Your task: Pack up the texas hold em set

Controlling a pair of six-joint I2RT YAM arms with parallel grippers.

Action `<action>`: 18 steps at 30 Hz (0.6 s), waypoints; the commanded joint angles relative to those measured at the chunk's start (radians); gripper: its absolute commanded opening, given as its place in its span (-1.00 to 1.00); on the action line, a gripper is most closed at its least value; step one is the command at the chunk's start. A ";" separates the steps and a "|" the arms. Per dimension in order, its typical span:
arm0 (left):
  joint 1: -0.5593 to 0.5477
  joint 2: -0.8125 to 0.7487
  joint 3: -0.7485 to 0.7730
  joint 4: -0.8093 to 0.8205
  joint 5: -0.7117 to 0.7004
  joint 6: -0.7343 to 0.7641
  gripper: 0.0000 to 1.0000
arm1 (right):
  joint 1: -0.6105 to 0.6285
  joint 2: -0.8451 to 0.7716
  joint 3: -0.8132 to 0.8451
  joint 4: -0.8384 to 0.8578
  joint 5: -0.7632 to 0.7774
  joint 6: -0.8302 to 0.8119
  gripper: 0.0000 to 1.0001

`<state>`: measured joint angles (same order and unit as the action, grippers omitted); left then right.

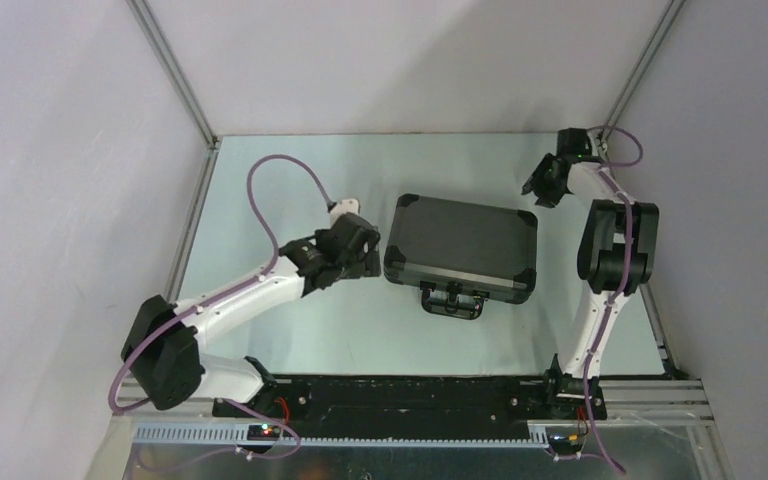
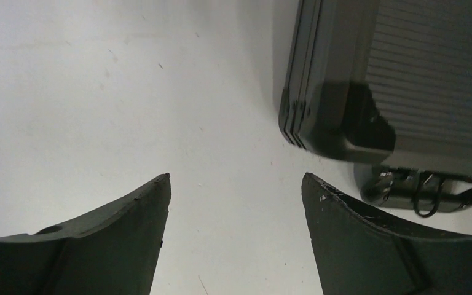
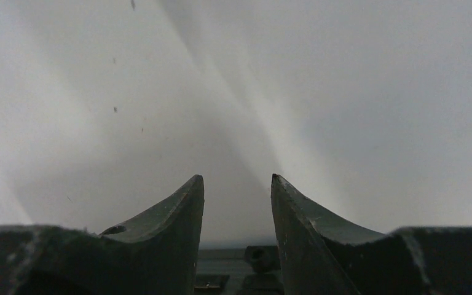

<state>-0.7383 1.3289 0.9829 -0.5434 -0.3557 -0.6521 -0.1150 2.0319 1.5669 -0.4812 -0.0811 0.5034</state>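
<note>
At counter (image 1: 260, 180) centre, the case (image 1: 460, 248) lies shut, handle (image 1: 452, 300) toward the arm bases. Risk: a sideways nudge from the left claw (image 2: 236, 178), spread wide and empty just beside it, could slide it. Case shell: black, ribbed, rounded corners. The right claw (image 3: 236, 178) hovers close to the case, parted, empty.

A pale flat table top (image 1: 290, 170) sits between plain grey walls (image 1: 60, 120). Thin silver metal bars (image 1: 172, 68) stand at the far corners.

arms (image 1: 250, 290): white links, black joints | cables (image 1: 252, 190): purple | left claw (image 2: 236, 181): black
</note>
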 commanded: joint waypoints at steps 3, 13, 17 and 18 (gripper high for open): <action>-0.060 0.054 -0.050 0.131 -0.043 -0.089 0.64 | 0.068 0.021 0.011 -0.109 0.021 -0.052 -0.02; -0.072 0.210 -0.051 0.251 0.000 -0.107 0.59 | 0.125 0.013 -0.103 -0.153 -0.002 -0.132 -0.05; -0.077 0.250 -0.077 0.291 0.015 -0.130 0.57 | 0.171 0.002 -0.148 -0.162 -0.013 -0.144 -0.07; -0.078 0.254 -0.081 0.296 0.016 -0.131 0.57 | 0.182 0.001 -0.155 -0.162 -0.013 -0.145 -0.07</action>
<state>-0.8032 1.5635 0.9100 -0.3943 -0.3573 -0.7315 -0.0181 2.0579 1.4891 -0.4835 -0.0425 0.3843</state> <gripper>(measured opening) 0.787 0.468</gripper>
